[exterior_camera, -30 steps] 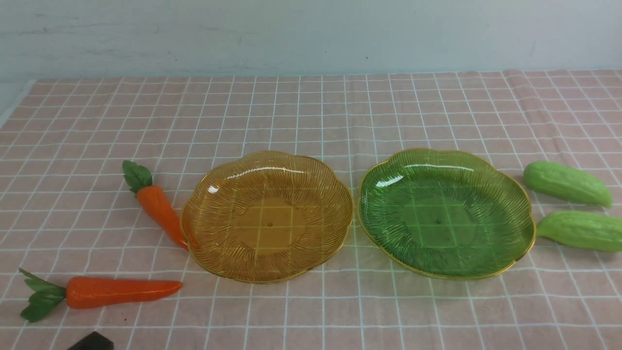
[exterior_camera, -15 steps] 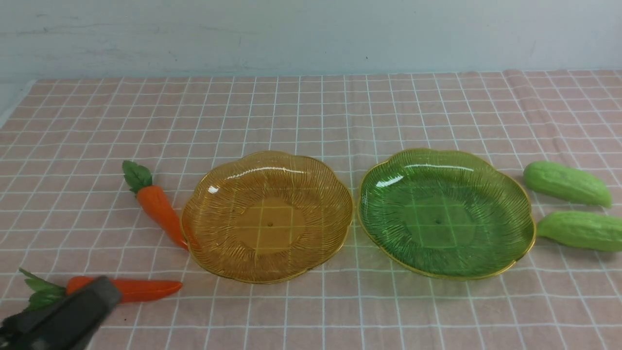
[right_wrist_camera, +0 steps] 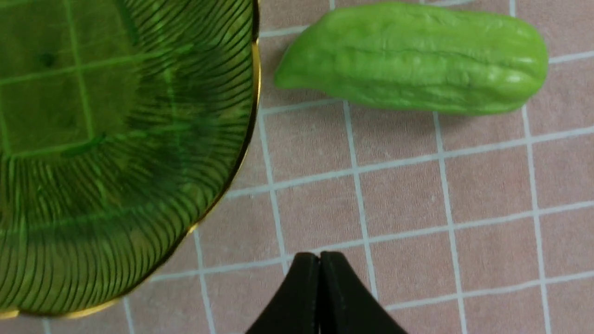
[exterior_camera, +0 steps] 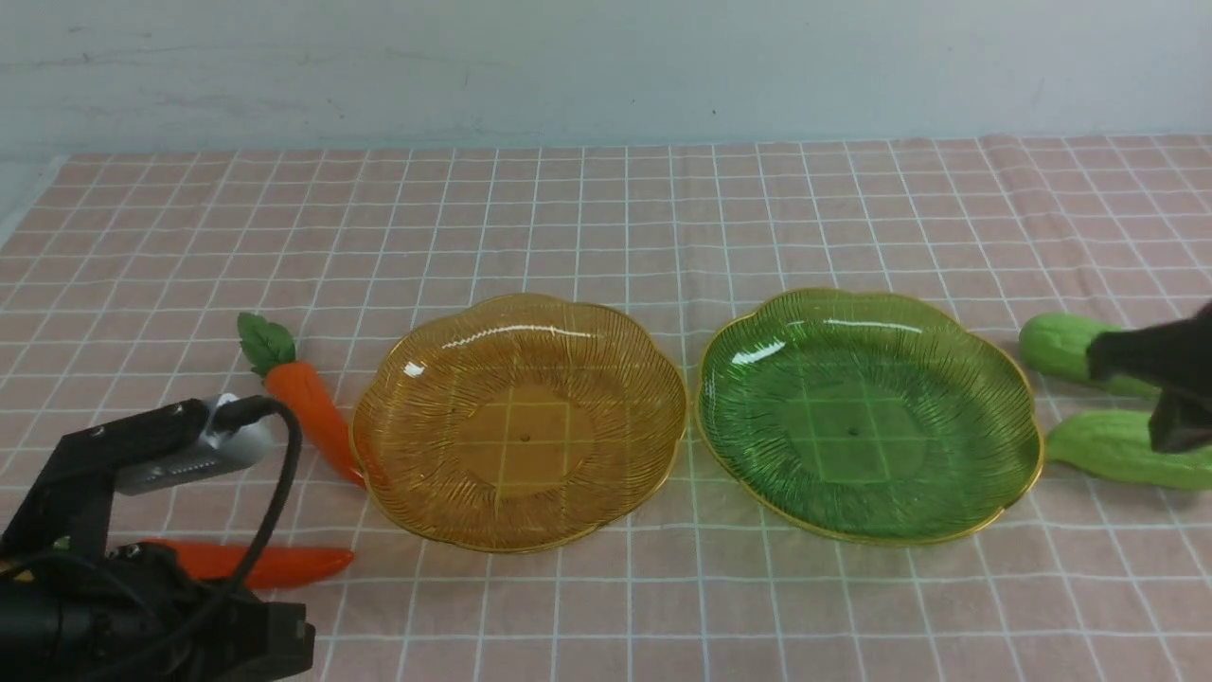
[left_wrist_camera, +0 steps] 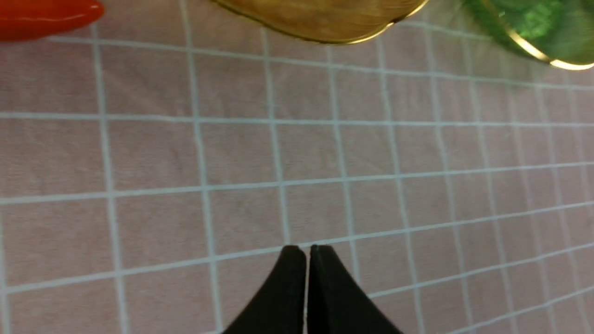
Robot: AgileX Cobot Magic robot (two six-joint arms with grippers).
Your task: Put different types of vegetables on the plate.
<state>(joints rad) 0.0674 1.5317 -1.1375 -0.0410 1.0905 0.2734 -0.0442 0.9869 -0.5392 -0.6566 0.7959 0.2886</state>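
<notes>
A pink fabric tablecloth (exterior_camera: 606,218) with a grid of thin white lines spreads across the view, slightly wrinkled towards 2 o'clock. A pale blue-grey painted wall (exterior_camera: 606,66), faintly scuffed, stands beyond it at 12 o'clock.

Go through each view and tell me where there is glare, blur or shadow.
Front view: sharp overall, with white glare streaks on the far inner walls of the amber plate and the green plate. Left wrist view: both plate edges and the carrot tip are smeared soft. Right wrist view: the gourd is crisp, with a soft shadow beneath it on the cloth.
</notes>
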